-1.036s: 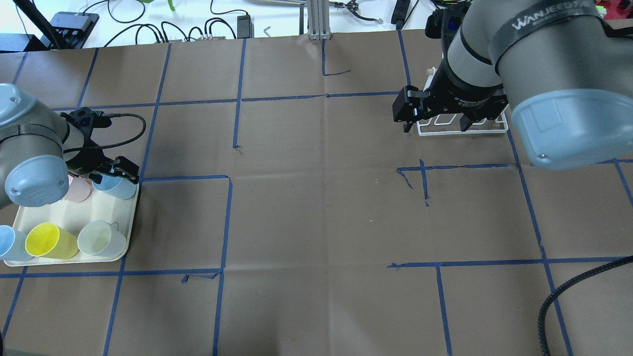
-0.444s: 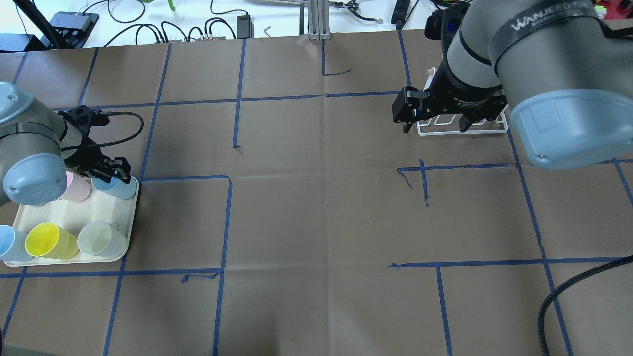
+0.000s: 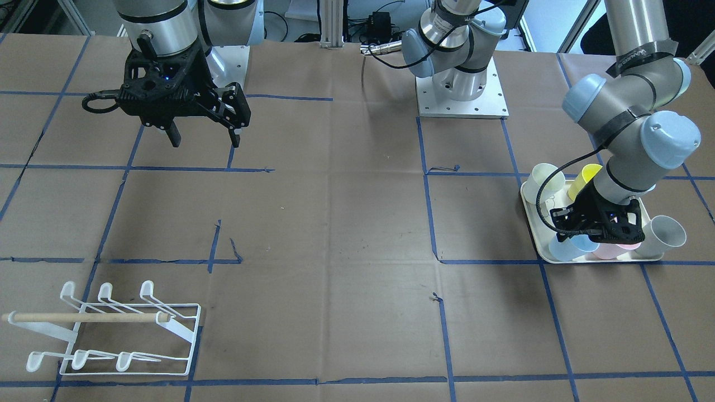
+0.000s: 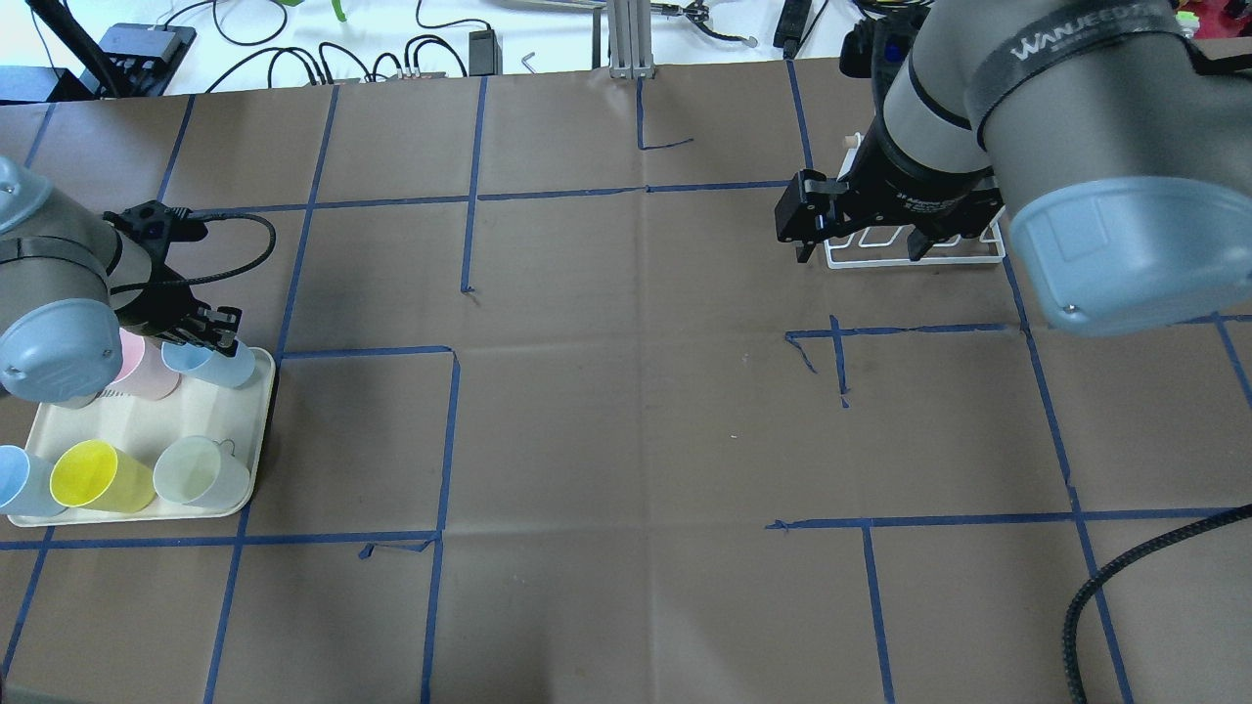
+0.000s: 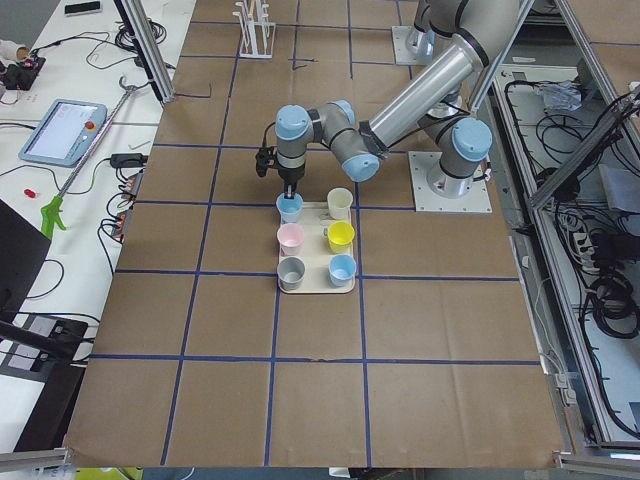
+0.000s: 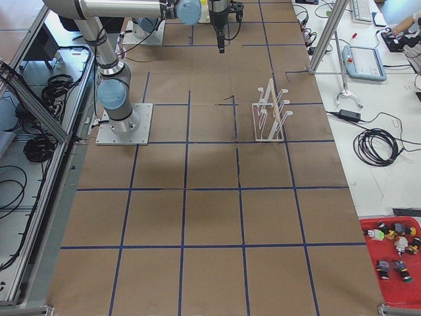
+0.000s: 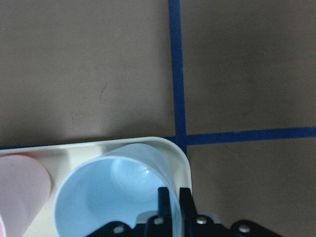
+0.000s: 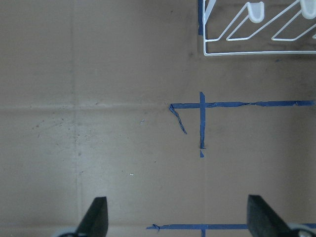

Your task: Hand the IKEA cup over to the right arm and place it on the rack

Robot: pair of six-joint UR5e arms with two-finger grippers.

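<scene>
Step in hand, by my reading: the pick-up, the first of the job. In the overhead view the tray (image 4: 256,430) lies at 9 o'clock on the tabletop (image 4: 626,440). The cup (image 4: 220,364), pale blue and mouth up, stands in the tray's 1 o'clock corner with a pink cup (image 4: 147,367) touching or just beside it at 9 o'clock. The left claw (image 4: 210,328) is down on the cup's rim. The wrist view shows its fingers (image 7: 163,205) drawn close, one inside the wall and one outside, so it looks clamped on the rim. A yellow cup (image 4: 98,476) and a white cup (image 4: 201,471) lie toward the tray's 6 o'clock edge.

The next move probably calls for a straight lift clear of the pink cup, then a carry toward mid-tabletop with the cup's side offered for the hand-over. A rim pinch is thin, so the cup may swing or slip.

Over at 2 o'clock the right claw (image 3: 205,139) hangs above the tabletop, fingers wide apart and holding nothing. The rack (image 3: 111,317) stands under it, all prongs bare.

The tabletop is brown paper squared off with blue tape. Past its 12 o'clock edge run cables (image 4: 293,54) and a metal post (image 4: 626,39)
</scene>
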